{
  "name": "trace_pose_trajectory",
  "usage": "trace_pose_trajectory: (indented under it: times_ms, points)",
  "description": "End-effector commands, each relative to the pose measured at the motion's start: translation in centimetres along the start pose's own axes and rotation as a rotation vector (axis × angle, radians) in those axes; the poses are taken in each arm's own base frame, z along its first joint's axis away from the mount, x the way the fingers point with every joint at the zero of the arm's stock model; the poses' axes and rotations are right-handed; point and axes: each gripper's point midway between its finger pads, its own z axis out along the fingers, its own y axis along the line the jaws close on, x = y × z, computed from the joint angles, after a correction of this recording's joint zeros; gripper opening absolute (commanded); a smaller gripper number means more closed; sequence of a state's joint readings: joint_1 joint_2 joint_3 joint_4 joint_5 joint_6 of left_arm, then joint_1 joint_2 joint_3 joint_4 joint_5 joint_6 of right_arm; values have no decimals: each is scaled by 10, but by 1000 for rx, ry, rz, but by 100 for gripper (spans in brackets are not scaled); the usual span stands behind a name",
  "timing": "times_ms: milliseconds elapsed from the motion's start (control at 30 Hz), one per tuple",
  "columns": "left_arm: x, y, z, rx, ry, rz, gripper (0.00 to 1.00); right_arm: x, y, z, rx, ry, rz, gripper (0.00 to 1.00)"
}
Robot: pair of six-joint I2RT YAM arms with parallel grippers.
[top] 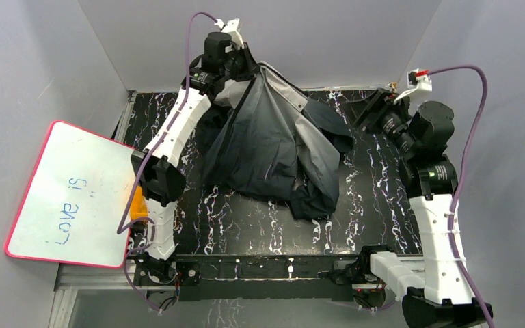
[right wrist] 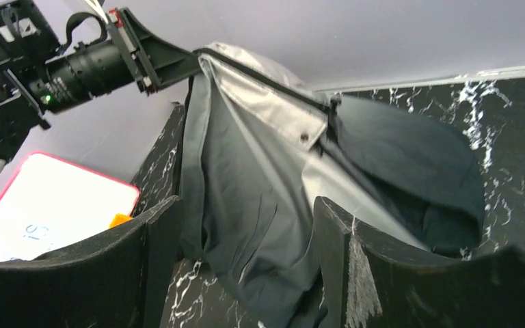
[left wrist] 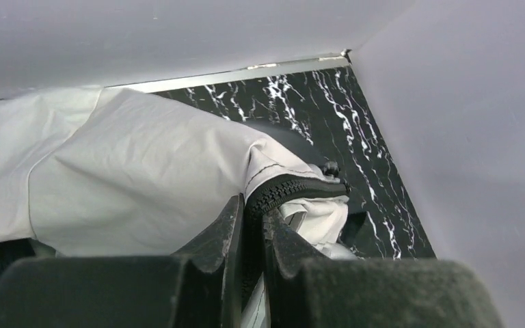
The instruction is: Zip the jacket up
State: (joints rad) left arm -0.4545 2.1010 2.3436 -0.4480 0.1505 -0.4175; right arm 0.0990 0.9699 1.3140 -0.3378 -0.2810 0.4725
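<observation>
Pinching only the zipper edge point(left wrist: 294, 188), the left gripper point(left wrist: 251, 208) may drop the heavy jacket point(top: 273, 143) hanging below it; the right gripper point(right wrist: 246, 205) is wide open, empty.

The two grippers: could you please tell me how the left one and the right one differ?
The left gripper is shut on the zipper edge of the jacket, holding it up; the right gripper is open and holds nothing. The left touches the jacket; the right stands apart from it. Both have dark fingers.
</observation>
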Motion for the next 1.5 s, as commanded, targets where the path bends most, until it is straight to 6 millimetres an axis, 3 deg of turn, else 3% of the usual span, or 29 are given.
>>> trace_pose_trajectory:
  times_ms: [0, 200, 233, 333, 467, 700, 833, 1000, 1133, 1300, 1467]
  points:
    - [-27, -9, -17, 90, -99, -40, 0, 31, -5, -3, -24, 61, 36, 77]
    - [34, 16, -21, 45, 19, -16, 0, 70, -18, 1, -30, 141, 86, 78]
    - [42, 21, -24, 28, 35, -10, 4, 75, -21, 1, -24, 153, 92, 79]
    - [61, 32, -39, -7, 60, 12, 30, 87, -27, 1, -12, 171, 101, 79]
    - [67, 36, -63, -33, 65, 46, 71, 97, -33, 2, 4, 191, 112, 80]
    - [54, 38, -120, -108, 66, 134, 98, 110, -48, 3, 53, 226, 80, 81]
    - [60, 40, -155, -150, 99, 156, 98, 118, -65, 2, 114, 236, 38, 83]
    - [81, 50, -200, -213, 156, 170, 98, 132, -94, 1, 232, 254, 1, 89]
    - [97, 72, -234, -331, 163, 178, 98, 136, -108, -5, 298, 232, -15, 98]
    - [114, 100, -275, -479, 101, 174, 98, 142, -114, -12, 338, 182, 43, 99]
    - [131, 103, -302, -480, 40, 144, 98, 137, -110, -23, 359, 132, 99, 99]
